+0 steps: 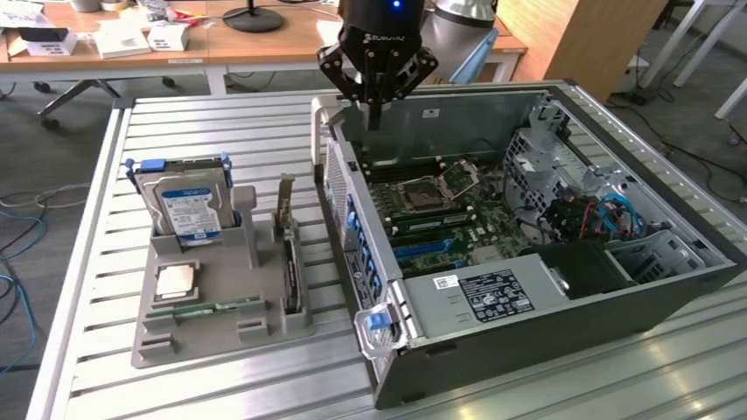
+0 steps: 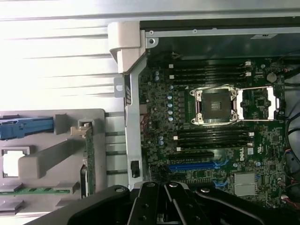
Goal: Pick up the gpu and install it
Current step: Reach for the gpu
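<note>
So I'm counting one grey holder tray (image 1: 222, 337) sitting on the exterior view's left, carrying one hard drive (image 1: 187, 206), one gpu (image 1: 290, 280), one CPU chip (image 1: 178, 280) and one RAM stick (image 1: 205, 308). One open PC case (image 1: 583, 315) is sitting right, showing one CPU socket (image 2: 215, 105) and, I think, eight memory slots (image 2: 211, 75). One gripper (image 1: 373, 125) is hanging above.

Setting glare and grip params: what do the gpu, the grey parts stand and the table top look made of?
gpu: thin dark board with a silvery end bracket, so likely circuit laminate plus bare metal.
grey parts stand: uniform matte grey with moulded-looking slots, probably plastic.
table top: ribbed silvery slats with a soft sheen, looks like brushed aluminium.
</note>
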You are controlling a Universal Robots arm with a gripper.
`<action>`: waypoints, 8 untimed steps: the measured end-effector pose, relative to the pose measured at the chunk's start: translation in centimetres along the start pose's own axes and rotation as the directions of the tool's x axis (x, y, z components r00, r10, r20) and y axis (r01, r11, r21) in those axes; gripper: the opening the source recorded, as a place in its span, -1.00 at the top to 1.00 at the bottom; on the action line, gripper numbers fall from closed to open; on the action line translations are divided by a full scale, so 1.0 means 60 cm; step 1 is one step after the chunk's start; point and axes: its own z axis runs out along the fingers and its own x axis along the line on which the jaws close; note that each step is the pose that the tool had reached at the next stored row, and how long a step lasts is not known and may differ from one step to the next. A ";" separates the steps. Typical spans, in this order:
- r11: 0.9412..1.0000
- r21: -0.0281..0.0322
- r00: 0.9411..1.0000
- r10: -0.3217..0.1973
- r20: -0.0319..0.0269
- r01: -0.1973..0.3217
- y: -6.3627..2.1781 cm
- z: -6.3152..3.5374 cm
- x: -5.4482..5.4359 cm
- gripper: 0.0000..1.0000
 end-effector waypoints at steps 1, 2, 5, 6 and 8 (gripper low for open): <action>1.000 0.000 1.000 0.000 0.000 0.000 0.000 0.000 0.003 0.79; 1.000 0.000 1.000 0.000 0.000 0.000 0.000 0.000 0.007 0.79; 1.000 0.000 1.000 0.000 0.000 0.000 -0.001 0.000 0.018 0.79; 1.000 0.000 1.000 0.000 0.000 0.000 -0.001 0.000 0.022 0.79; 1.000 0.000 1.000 0.000 0.000 0.000 -0.002 -0.001 0.030 0.79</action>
